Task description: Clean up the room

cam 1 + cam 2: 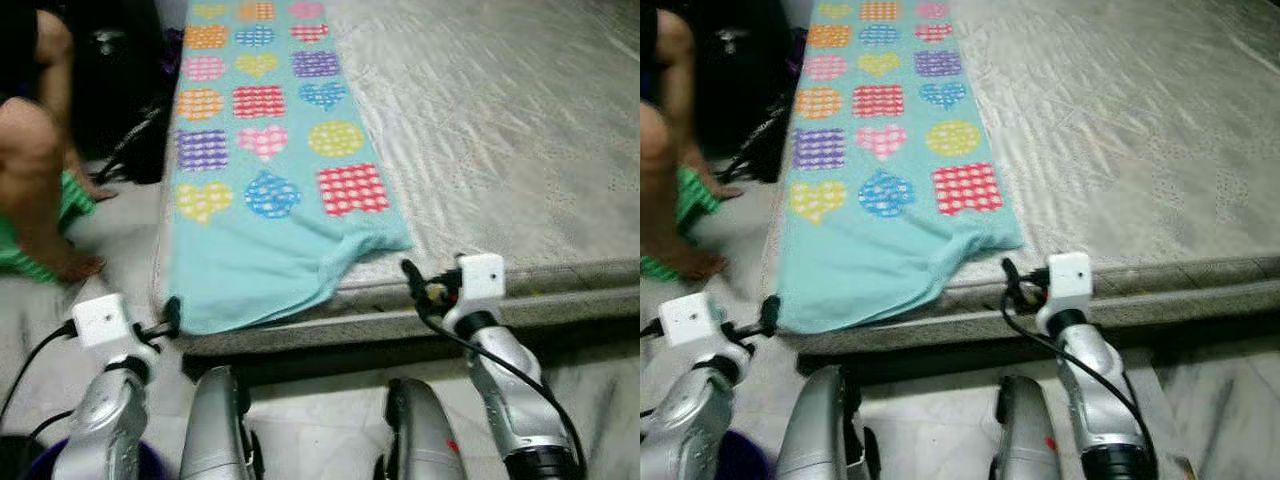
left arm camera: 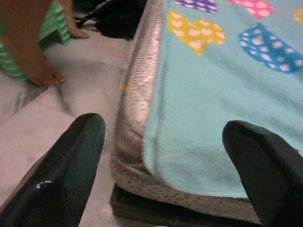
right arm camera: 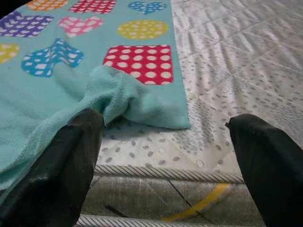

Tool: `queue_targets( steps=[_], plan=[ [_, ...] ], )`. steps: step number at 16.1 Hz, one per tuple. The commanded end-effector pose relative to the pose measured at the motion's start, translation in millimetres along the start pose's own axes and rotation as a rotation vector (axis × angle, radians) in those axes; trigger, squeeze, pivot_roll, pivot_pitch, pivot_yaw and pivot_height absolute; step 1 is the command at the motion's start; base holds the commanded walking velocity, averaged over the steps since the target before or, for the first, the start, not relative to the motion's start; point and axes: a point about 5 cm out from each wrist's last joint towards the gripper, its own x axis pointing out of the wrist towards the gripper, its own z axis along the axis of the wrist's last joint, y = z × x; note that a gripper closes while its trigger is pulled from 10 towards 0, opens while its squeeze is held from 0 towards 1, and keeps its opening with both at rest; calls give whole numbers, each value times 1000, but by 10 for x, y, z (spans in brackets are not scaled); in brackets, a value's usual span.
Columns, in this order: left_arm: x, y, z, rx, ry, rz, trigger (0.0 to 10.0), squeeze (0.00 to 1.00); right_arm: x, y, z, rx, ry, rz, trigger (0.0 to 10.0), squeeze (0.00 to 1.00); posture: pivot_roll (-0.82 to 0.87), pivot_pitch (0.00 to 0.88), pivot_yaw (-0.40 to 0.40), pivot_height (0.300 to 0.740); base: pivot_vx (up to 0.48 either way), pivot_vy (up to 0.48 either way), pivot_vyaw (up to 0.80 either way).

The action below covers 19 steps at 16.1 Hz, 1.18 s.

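With jaws spread wide and empty, the left gripper [image 1: 172, 318] and right gripper [image 1: 412, 280] look poised to pinch the near corners of the turquoise fleece blanket with coloured hearts and circles [image 1: 262, 150] on the grey quilted mattress [image 1: 500, 130], probably for folding.

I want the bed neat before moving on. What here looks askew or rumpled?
The turquoise blanket lies along the mattress, but its near edge is bunched and droops over the mattress edge, between the open left gripper and open right gripper.

A quilted grey mattress [image 1: 500, 130] carries a turquoise, perhaps fleece, blanket [image 1: 265, 170] ahead of both grippers.
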Motion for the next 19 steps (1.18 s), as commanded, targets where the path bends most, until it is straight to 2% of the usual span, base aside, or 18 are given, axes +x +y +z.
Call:
queue_targets(
  steps=[1, 9, 19],
  plan=[
    [-23, 73, -46, 6, 24, 20, 10000, 0, 18, 57, 11, -3, -9, 21, 10000, 0, -111, 181, 1, 569, 0, 0, 800],
    [-5, 49, -40, 5, 24, -11, 10000, 0, 38, 65, 2, 10, -15, 20, 10000, 0, -109, 181, 6, 569, 0, 0, 756],
    [-5, 48, -52, 10, 37, -12, 10000, 0, 35, 48, 11, 21, -26, 12, 10000, 0, -108, 192, 5, 569, 0, 0, 0]
  ],
)
